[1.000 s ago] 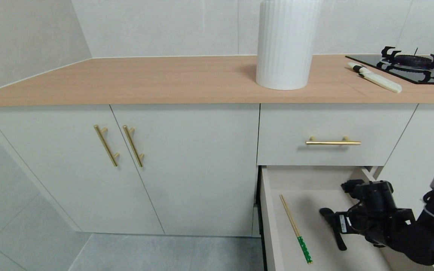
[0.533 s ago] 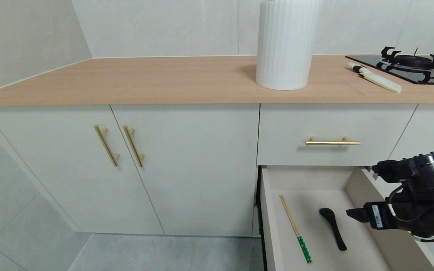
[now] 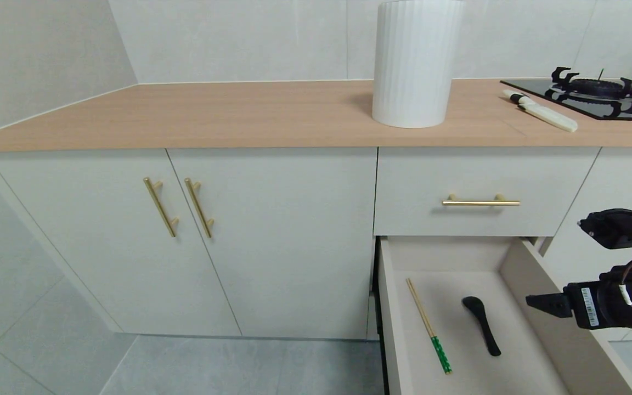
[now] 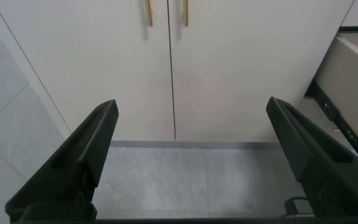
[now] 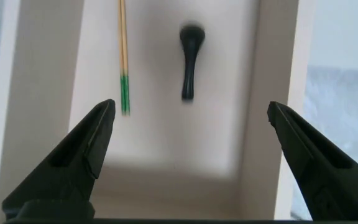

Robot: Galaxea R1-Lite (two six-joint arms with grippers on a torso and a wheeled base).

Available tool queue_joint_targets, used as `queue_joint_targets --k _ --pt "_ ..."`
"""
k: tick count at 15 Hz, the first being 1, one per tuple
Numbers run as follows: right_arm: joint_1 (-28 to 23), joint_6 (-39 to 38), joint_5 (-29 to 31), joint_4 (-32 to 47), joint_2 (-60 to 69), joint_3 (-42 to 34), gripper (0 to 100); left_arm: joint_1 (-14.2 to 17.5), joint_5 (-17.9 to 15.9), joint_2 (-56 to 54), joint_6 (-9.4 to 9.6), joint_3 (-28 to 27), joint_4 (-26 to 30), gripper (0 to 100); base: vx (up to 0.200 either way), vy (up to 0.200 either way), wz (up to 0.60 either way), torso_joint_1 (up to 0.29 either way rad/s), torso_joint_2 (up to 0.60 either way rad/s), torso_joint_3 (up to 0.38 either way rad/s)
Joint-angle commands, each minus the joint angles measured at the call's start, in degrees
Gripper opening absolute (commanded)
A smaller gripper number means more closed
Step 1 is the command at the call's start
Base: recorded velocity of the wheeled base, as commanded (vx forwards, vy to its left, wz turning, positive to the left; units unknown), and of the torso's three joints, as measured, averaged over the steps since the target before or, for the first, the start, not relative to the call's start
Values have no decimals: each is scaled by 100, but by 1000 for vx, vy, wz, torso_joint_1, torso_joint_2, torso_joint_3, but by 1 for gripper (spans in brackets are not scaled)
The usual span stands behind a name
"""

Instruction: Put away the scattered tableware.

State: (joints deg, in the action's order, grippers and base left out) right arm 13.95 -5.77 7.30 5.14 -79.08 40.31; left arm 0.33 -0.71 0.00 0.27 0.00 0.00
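Drawer [image 3: 388,307]: open. Chopsticks [image 3: 428,334] lie along the left wall, spoon [image 3: 480,325] mid-floor, apart; bare floor toward the right wall. Knife [image 3: 541,112] on counter [image 3: 239,115]. Right gripper [image 5: 188,158]: jaws spread, empty, withdrawn rightward since spoon release. Left gripper [image 4: 191,165]: jaws spread, empty.

I read the open pale-beige wooden drawer [image 3: 442,253] as plain, no pattern. Tan bamboo chopsticks [image 3: 428,326] w/ green, lightly speckled ends. Matte black plastic spoon [image 3: 483,328]. Light-brown wood-grain countertop [image 3: 212,115]. White vertically ribbed cylindrical canister [image 3: 415,66]. Off-white flat cabinet doors [image 3: 272,241], brass-gold bar handles [image 3: 480,203]. Cream knife [image 3: 541,111] w/ black band. Glossy black glass hob [image 3: 596,101]. Grey floor tiles [image 3: 212,367].
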Motion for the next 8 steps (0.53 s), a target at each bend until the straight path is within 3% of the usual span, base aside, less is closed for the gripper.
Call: queue_joint_targets --k 1,8 --pt "12 67 -10 145 139 38 100 2 0 0 0 0 0 100 -200 0 0 2 2 12" --pt "636 410 -27 1182 472 55 100 2 0 0 8 0 0 100 -200 0 0 2 1 3"
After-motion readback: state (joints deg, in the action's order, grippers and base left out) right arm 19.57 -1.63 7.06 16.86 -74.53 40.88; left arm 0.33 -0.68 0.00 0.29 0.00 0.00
